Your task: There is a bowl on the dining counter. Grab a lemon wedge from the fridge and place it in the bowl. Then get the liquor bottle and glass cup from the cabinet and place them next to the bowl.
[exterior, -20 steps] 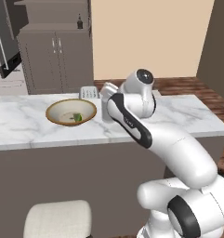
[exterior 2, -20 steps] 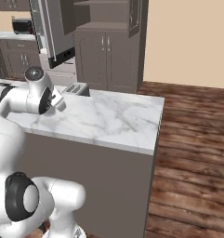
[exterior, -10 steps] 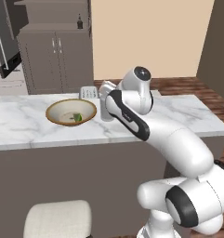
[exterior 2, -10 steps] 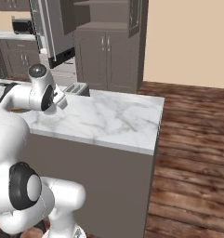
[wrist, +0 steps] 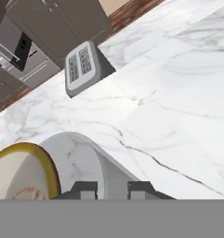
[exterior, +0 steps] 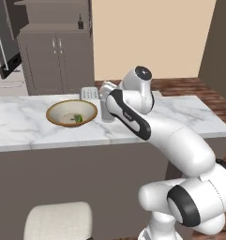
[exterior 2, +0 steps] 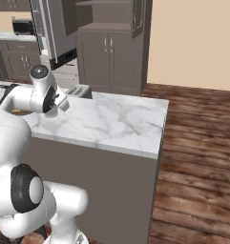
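One glass cup [wrist: 92,165] in hand [wrist: 110,189], beside bowl [wrist: 20,174]

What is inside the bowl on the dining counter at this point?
A small green lemon wedge lies inside the bowl, off-centre toward the glass cup. The bowl's near inner wall is hidden by its rim.

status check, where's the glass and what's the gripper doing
Gripper shut on glass cup, upright on dining counter beside bowl. Lemon wedge in bowl. Toaster behind, apart.
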Motion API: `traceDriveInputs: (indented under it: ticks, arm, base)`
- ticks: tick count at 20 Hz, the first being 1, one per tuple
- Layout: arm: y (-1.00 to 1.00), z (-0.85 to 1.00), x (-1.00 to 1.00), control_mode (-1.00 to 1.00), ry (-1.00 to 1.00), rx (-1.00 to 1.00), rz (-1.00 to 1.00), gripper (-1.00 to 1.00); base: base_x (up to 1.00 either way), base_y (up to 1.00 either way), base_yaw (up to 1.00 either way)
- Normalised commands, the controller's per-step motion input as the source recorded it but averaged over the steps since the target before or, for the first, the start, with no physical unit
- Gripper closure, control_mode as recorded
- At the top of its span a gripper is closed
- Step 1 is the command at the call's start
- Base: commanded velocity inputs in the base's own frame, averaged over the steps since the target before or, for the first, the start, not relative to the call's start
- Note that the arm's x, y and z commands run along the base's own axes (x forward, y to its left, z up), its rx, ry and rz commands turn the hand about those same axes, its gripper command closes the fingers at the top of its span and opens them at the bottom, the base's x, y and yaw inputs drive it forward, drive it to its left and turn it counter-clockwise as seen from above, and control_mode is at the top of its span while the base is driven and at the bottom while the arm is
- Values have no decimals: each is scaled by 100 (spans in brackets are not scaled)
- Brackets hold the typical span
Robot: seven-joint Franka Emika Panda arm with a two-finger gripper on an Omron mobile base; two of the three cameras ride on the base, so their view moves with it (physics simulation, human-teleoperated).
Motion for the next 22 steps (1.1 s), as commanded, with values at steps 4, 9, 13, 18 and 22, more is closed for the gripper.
traceDriveInputs:
  ticks: [4, 9, 13, 18, 22]
  arm:
    - [1, -16, 0, -100, 0, 0, 1, 100]
    - [0, -12, 0, -100, 0, 0, 1, 100]
    - [5, -15, 0, -100, 0, 0, 2, 100]
    - [2, -13, 0, -100, 0, 0, 0, -100]
    - [0, 1, 0, -100, 0, 0, 0, -100]
  base:
    - [0, 0, 0]
    - [0, 0, 0]
    - [0, 0, 0]
    - [0, 0, 0]
    - [0, 0, 0]
